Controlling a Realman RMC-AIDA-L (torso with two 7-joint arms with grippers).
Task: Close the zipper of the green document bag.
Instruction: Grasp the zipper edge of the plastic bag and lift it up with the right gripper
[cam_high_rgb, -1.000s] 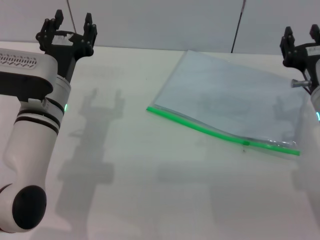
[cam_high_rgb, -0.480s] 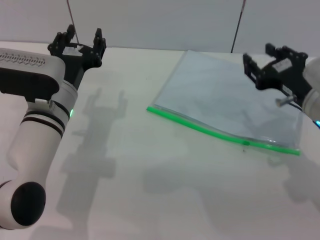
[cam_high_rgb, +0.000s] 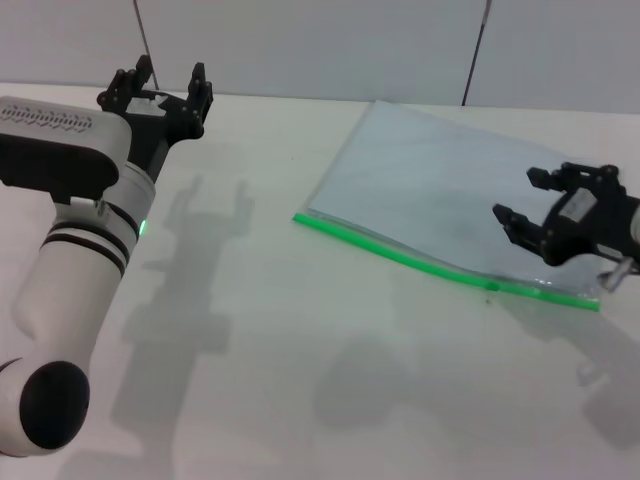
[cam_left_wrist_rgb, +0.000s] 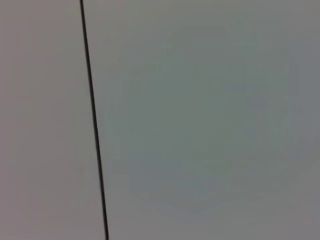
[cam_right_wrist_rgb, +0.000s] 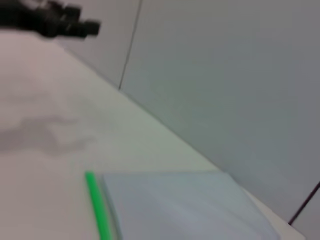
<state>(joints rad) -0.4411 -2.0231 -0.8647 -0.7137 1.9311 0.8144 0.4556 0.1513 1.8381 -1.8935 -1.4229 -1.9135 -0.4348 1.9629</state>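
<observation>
Here, on a white table (cam_high_rgb: 300, 380), the green document bag (cam_high_rgb: 450, 200) lies flat toward the robot's right, its bright green zipper (cam_high_rgb: 420, 262) running along the long edge nearest the robot, from the bag's left corner down to its right corner. A small dark speck sits on that strip toward its right end and may be the slider tab, though it is too small to confirm. The right gripper (cam_high_rgb: 540, 215) hovers low over the bag's right portion, just above and behind the zipper's right end, its black fingers spread apart and holding nothing. The left gripper (cam_high_rgb: 165, 85) is raised at the far left of the table, well apart from the bag, its fingers likewise apart and empty. The right wrist view looks across the bag from above, showing the green strip's far end and the left gripper in the distance; the left wrist view shows only a plain wall with a dark seam. The work appears to be in its approach stage, with the zipper not yet touched. The next move likely calls for the right gripper to lower onto the slider and pinch it, while the bag may need steadying against sliding.
</observation>
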